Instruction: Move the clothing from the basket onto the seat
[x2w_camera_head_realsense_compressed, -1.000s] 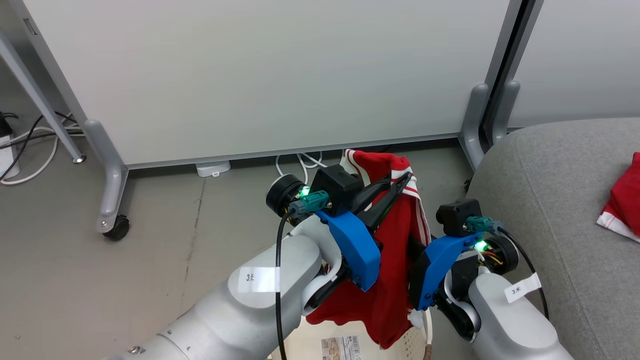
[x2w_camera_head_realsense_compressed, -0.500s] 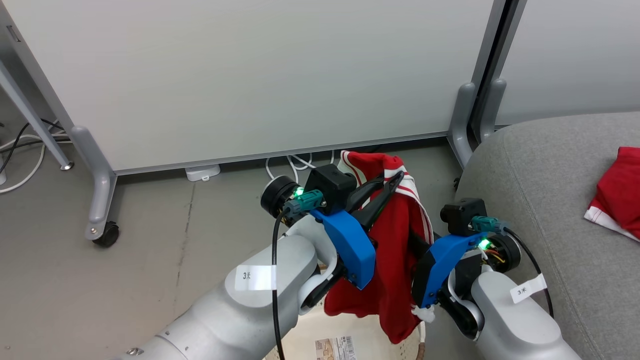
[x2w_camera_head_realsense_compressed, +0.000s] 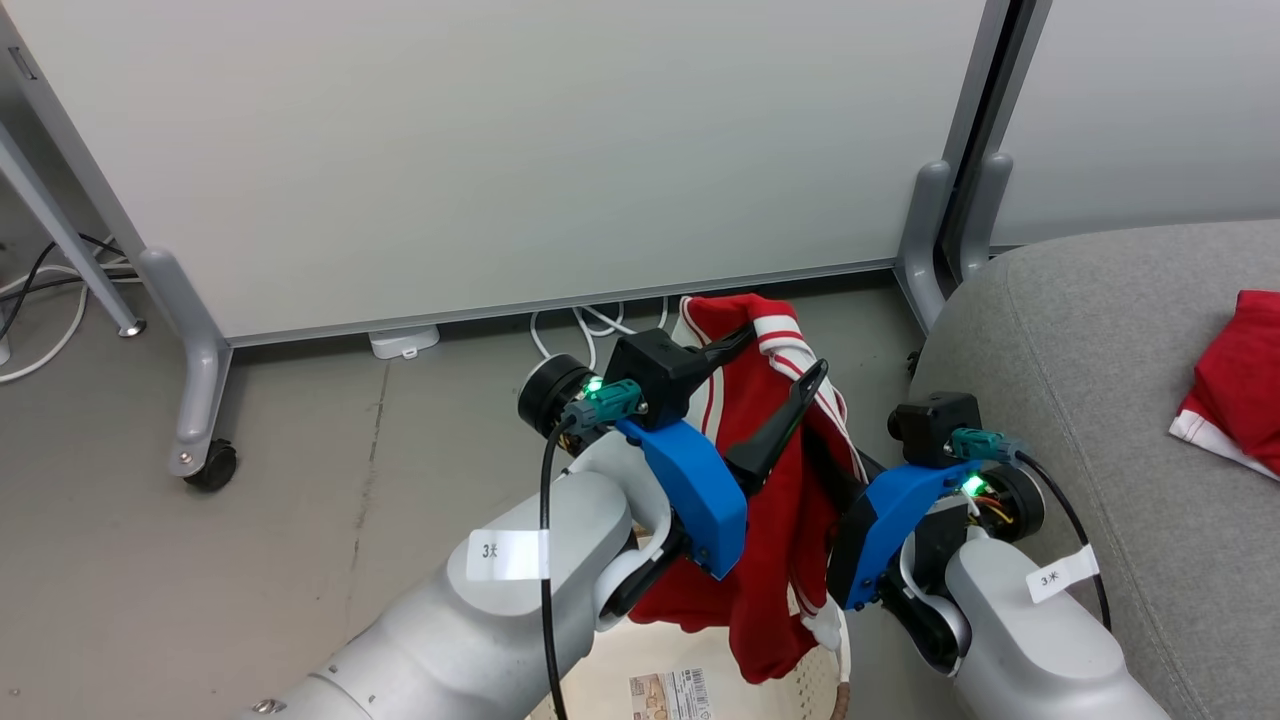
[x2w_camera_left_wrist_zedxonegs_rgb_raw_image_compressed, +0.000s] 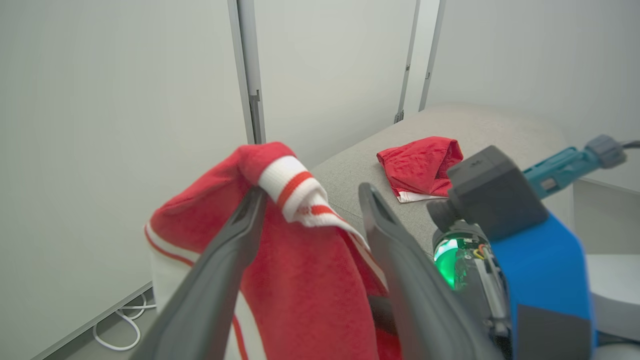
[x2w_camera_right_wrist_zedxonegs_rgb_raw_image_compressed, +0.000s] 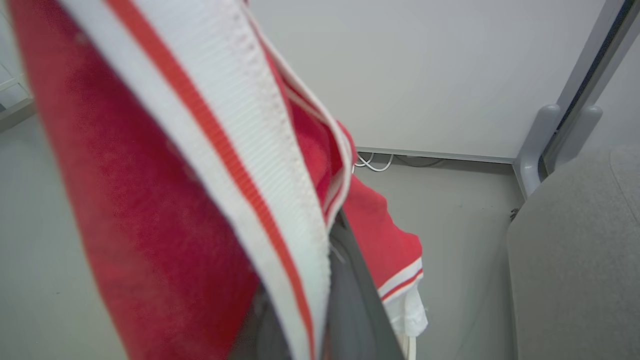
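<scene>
The left gripper (x2w_camera_head_realsense_compressed: 783, 350) is held with its two dark fingers (x2w_camera_left_wrist_zedxonegs_rgb_raw_image_compressed: 225, 260) spread apart, and nothing is clamped. A ribbed white-and-red cuff of the red jersey (x2w_camera_head_realsense_compressed: 770, 520) is draped over one fingertip, and the cloth hangs down between them. The fingers of the right gripper (x2w_camera_right_wrist_zedxonegs_rgb_raw_image_compressed: 325, 280) are buried under the same jersey, so whether they are pinched on it cannot be told. The jersey is held above the basket (x2w_camera_head_realsense_compressed: 615, 670), its lower hem dangling over the opening. A second red garment (x2w_camera_head_realsense_compressed: 1235, 380) is already laid on the grey sofa (x2w_camera_head_realsense_compressed: 1080, 350).

The jersey is judged light, limp and slightly slick: it can be expected to sag, swing and slide off an unclamped finger. A firm pinch is best taken on the thicker ribbed band or on a bunched fold, not on a single layer.

Open room is found to the robot's right, over the rounded sofa corner, which must be cleared by the trailing hem. Ahead, the way is closed by the partition panel (x2w_camera_head_realsense_compressed: 500, 150). Its grey foot (x2w_camera_head_realsense_compressed: 930, 230) stands just beside the sofa, and loose cables (x2w_camera_head_realsense_compressed: 590, 325) lie on the floor beneath the panel.
</scene>
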